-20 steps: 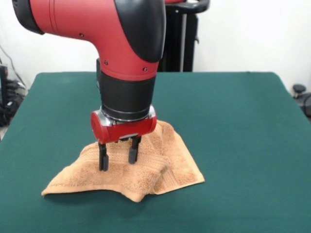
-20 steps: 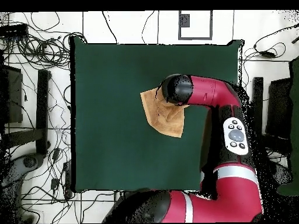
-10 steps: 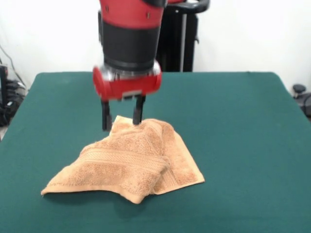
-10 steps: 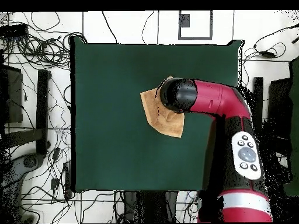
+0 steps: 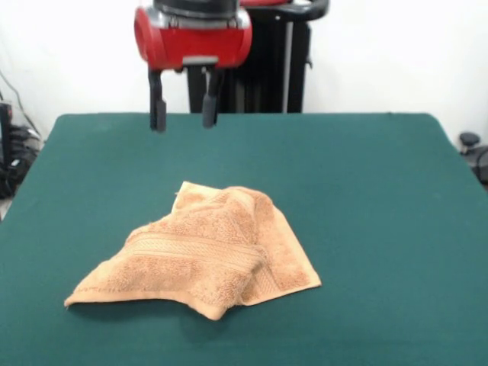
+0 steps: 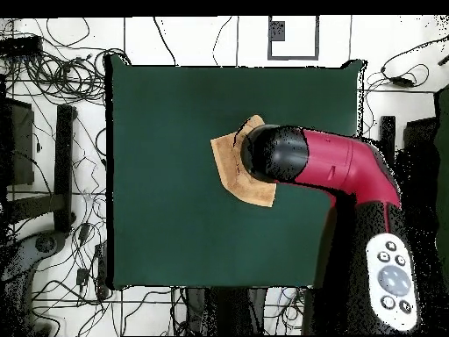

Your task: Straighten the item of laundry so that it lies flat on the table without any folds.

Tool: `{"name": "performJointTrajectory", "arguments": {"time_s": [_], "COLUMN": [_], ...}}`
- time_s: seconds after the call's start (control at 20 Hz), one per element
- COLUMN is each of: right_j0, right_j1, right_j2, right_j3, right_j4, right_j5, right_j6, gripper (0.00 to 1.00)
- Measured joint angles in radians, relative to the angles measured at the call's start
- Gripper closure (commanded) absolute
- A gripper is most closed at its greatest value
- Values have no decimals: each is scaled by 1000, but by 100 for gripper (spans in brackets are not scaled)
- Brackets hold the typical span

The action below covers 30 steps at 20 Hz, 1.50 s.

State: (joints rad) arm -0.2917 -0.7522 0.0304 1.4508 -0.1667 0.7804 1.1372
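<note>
The item of laundry (image 5: 206, 255), an orange-tan terry towel, lies crumpled on the green table (image 5: 381, 229), with one part folded over itself and a ribbed band across the top layer. High above its far edge hangs my gripper (image 5: 181, 113), open, with nothing between its two black fingers. In the overhead view the arm's wrist covers the right part of the towel (image 6: 228, 167); its left and lower parts show, and the gripper itself is hidden under the arm.
A black stand (image 5: 282, 69) rises behind the table's far edge. Cables and equipment (image 6: 53, 132) lie on the floor around the table. The red arm (image 6: 351, 175) reaches over the table's right side in the overhead view.
My gripper has risen from the towel's top to well above it, staying open and empty. The towel has kept its crumpled shape.
</note>
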Motion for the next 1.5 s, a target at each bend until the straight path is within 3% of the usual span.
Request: {"name": "performJointTrajectory", "arguments": {"time_s": [0.25,0.8,1.5], "right_j0": [0,5,37], "right_j1": [-36,2,42], "right_j2": [-4,-9,-34], "right_j3": [64,157,200], "right_j4": [7,8,14], "right_j5": [-41,-250,-264], "right_j6": [0,0,0], "gripper": [0,0,0]}}
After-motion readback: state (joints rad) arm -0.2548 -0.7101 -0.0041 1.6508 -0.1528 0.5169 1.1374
